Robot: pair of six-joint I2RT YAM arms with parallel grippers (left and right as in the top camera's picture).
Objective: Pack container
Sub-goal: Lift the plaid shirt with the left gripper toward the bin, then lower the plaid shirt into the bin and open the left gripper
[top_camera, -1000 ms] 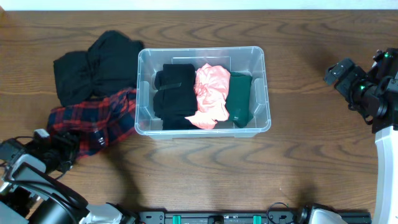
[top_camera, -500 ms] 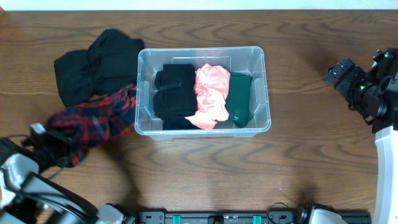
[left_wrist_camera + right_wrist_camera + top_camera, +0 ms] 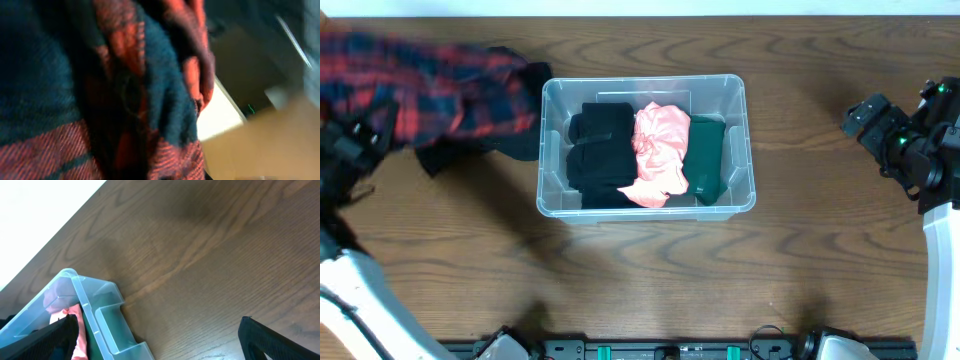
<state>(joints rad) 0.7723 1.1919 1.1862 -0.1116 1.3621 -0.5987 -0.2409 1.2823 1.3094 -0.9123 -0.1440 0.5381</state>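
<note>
Swings the red checked shirt (image 3: 430,80) up off the table (image 3: 650,270) since before, pinched in the left gripper (image 3: 352,142). Holds it just left of the clear container (image 3: 650,208) sitting mid-table. Keeps the right gripper (image 3: 868,118) far off, jaws spread wide.

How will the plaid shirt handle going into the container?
Probably floppy: the plaid shirt hangs in loose, spread folds. Likely light. Trailing cloth may catch the container rim, and folded garments already cover its floor.
</note>
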